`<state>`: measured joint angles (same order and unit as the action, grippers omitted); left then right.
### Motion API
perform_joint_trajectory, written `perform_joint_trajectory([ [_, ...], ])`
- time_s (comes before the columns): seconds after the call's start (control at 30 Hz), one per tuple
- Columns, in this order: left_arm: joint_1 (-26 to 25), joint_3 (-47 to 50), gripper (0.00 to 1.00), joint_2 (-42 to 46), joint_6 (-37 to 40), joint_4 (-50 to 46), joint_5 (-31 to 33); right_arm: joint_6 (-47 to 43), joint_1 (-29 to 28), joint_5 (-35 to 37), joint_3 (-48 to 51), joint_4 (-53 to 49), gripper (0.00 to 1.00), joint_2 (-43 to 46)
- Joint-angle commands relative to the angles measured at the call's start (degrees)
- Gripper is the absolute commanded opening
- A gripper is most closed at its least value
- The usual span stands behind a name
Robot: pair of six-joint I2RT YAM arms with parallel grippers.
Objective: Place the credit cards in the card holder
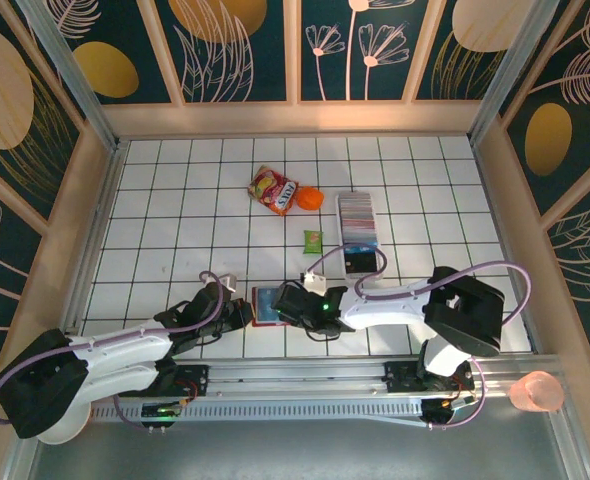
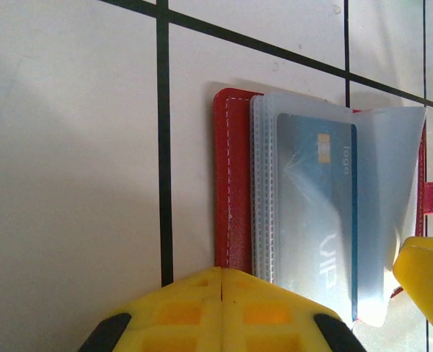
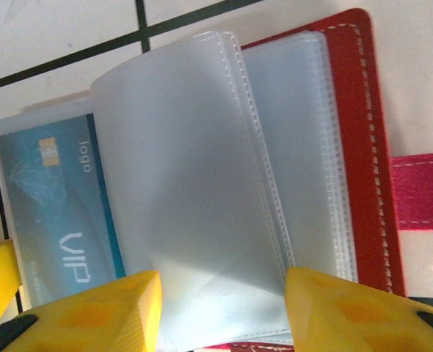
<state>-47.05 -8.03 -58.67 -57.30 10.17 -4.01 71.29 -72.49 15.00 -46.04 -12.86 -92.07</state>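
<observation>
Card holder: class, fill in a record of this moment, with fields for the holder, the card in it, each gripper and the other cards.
card holder: lying open, clear sleeves fanned
blue card: inside a sleeve, marked VIP
left gripper: shut, at the holder's edge
right gripper: jaws apart, one sleeve page arched between them
credit cards: stacked in the white tray, farther back

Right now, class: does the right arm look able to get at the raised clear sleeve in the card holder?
Probably yes. The right tool stands open with a finger on either side of the raised clear sleeve of the card holder, and nothing appears to lie between them.
</observation>
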Motion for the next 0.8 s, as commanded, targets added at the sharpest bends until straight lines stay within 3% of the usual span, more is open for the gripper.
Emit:
perform_joint_trajectory([
  [0.0,-0.32,0.58,0.06,-0.67,0.33,-2.26,-1.04,-0.62,0.12,-0.04,-0.96,0.76,0.48,-1.64],
  [0.77,-0.32,1.16,0.06,1.11,0.08,-2.96,-0.56,-1.82,1.06,-4.29,-2.1,12.55,0.49,-2.8],
])
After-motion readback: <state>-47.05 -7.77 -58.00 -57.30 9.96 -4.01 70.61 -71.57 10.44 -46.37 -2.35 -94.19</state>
